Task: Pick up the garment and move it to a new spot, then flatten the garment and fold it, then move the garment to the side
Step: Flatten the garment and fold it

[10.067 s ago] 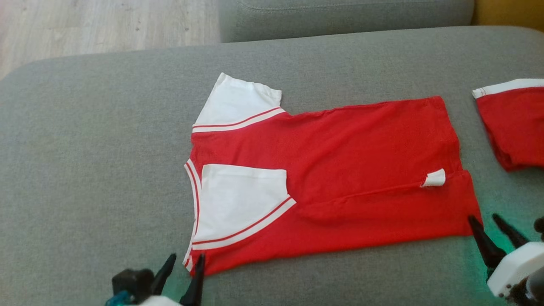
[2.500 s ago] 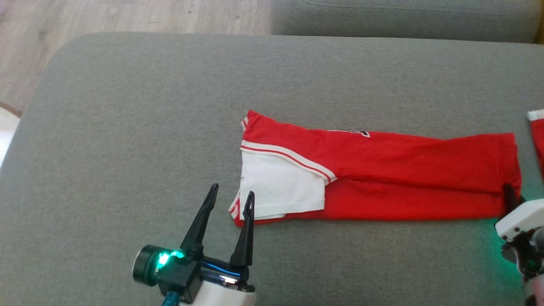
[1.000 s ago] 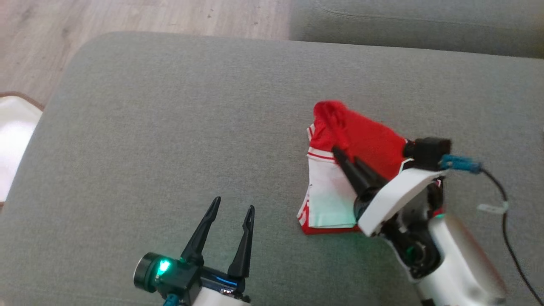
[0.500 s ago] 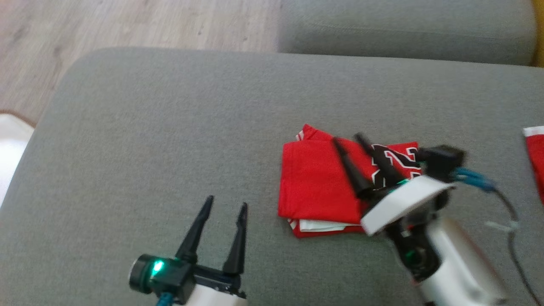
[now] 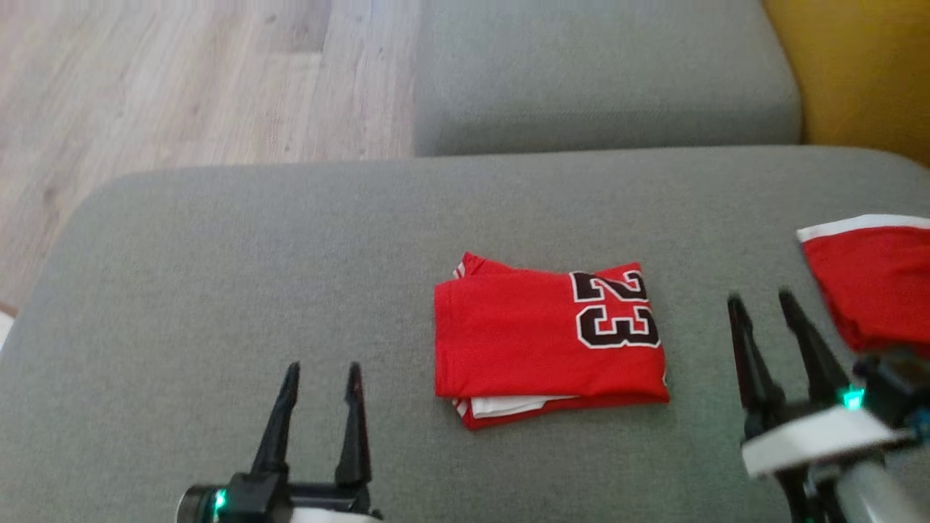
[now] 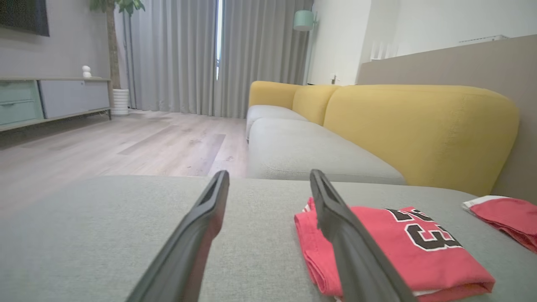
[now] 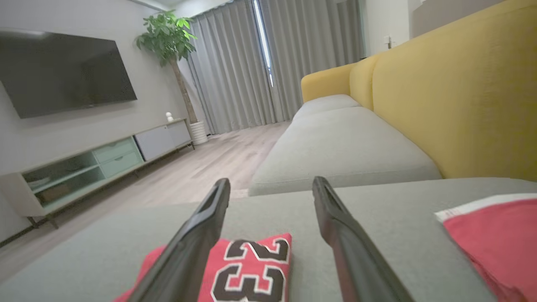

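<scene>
Moving the folded jersey [image 5: 548,341] comes next: it's soft, light and its layers will slip, so you should pinch the full stack at its near edge. Left gripper [image 5: 323,368] and right gripper [image 5: 759,298] are both spread and empty.

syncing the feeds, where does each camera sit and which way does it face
Head view: on the head, looking down at the folded garment on the cushion; left gripper and right gripper at the bottom.
Left wrist view: low over the cushion, looking along its open fingers; garment to their right.
Right wrist view: equally low, along its open fingers; garment at lower left.
All share the garment.
</scene>
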Controlling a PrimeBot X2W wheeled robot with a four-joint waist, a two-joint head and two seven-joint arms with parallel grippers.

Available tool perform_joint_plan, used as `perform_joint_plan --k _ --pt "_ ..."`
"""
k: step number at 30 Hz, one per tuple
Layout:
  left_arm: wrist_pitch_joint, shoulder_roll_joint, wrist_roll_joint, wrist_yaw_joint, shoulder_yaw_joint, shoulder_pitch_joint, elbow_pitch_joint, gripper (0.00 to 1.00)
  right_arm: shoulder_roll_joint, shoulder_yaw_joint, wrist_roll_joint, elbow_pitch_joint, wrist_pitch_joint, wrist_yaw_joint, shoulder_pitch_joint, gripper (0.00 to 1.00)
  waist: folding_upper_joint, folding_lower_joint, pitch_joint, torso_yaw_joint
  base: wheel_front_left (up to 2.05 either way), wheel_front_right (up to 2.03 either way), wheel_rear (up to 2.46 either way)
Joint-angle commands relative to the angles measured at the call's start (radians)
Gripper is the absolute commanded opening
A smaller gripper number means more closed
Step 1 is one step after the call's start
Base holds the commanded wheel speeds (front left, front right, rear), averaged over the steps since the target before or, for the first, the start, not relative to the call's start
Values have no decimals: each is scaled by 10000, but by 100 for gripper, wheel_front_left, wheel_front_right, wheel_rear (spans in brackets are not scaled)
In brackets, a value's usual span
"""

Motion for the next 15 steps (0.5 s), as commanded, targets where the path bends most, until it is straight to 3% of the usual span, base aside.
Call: perform_joint_plan --k 1,7,15 --pt "-80 -107 143 155 554 -49 -371 100 -204 -27 -426 -157 -158 67 252 100 0 2 -347 -193 0 0 0" --pt "-80 -133 371 186 913 443 -281 100 345 -689 -1651 -484 -178 67 1587 100 0 2 -663 -279 0 0 0" --pt "-80 -171 524 117 1328 895 137 100 921 -849 -2294 -713 -180 67 2341 100 0 2 -732 -304 0 0 0"
